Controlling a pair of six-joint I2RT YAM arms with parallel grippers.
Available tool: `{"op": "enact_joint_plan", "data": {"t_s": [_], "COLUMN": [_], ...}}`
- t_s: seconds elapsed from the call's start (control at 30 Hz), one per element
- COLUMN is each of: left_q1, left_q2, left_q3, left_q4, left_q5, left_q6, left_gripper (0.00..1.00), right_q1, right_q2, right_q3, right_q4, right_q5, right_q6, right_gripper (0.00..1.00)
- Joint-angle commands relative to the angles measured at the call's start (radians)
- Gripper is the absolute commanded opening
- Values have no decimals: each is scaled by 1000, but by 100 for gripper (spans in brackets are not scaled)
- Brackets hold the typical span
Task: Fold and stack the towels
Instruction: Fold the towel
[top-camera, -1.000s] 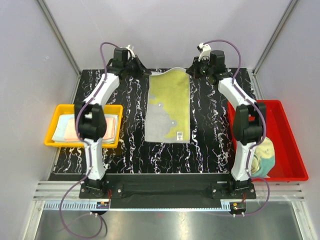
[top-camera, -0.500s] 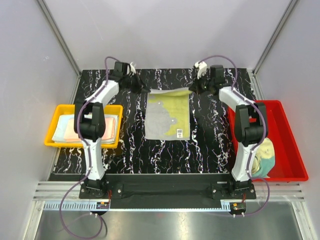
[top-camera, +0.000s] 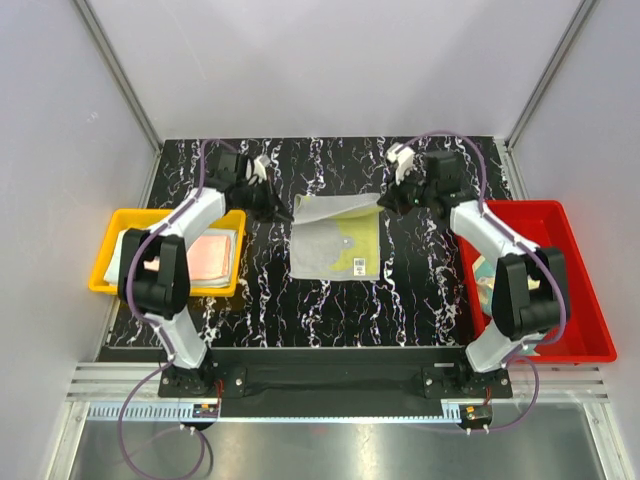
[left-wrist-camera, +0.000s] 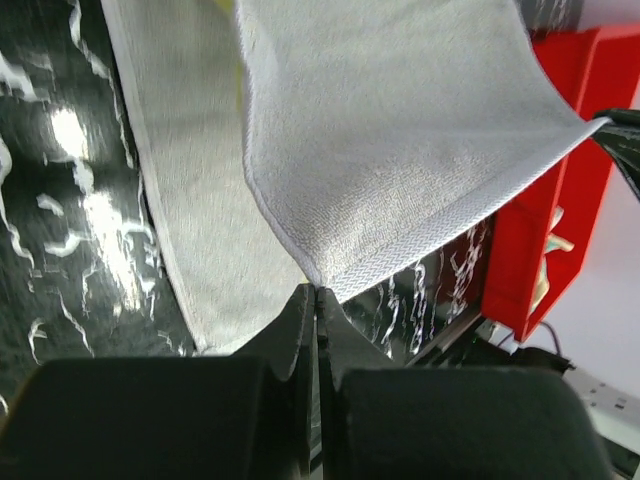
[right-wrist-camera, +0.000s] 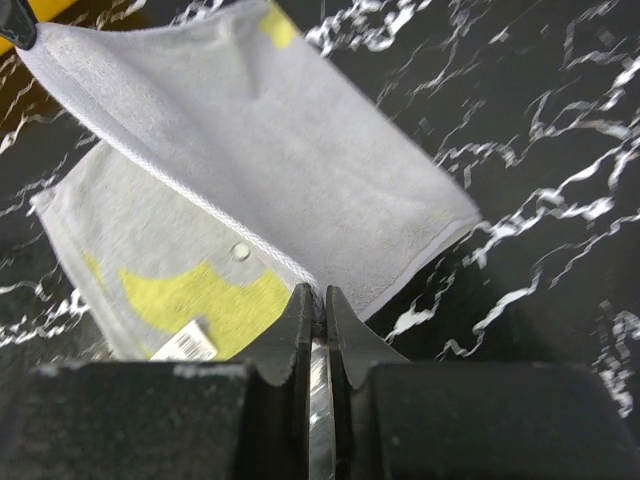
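Black worktop with white marble veining fills centre. Plain pale grey back wall at 12 o'clock; matching side walls at 9 o'clock and 3 o'clock. Slanted aluminium posts at 11 o'clock and 1 o'clock. Aluminium rail along 6 o'clock edge, dull metal sheet beyond. Even overhead light; bright glare patch on worktop gloss in left wrist view.

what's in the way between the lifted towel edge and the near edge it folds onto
Nothing visible. The left fingers and right fingers pinch the towel's raised corners; its lower half lies flat on the table, bare but for its own label.
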Motion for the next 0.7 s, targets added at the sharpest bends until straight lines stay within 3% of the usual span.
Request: {"op": "enact_joint_plan", "data": {"t_s": [0.0,0.33,0.43,0.53,0.57,0.67], "left_q1": [-23,-63,-78,-94,-106,-124], "left_q2": [-89,-177,-191,-180,-174,-173], "left_q3": [-85,-238,-306,-361,-372,-412], "left_q4": [12,-11,26,61,67,87], "left_q5": [14,-75,-112,-95,-103,-120], "left_q6": [39,62,49,33,26,19], "left_gripper": [0,0,0,0,0,0], "right_q1": [22,71,103,106,108,105], "right_q2": [-65,-146,-152,-154,-150,-114], "right_q3": [-67,-322,-319,-293,-281,-205], "right_q4": [1,171,127,16,-18,-172], "right_q5": [35,119,161,204,210,236], "right_q6": [-12,123,129,172,183,247], "right_gripper": [0,2,5,13,24,26]}}
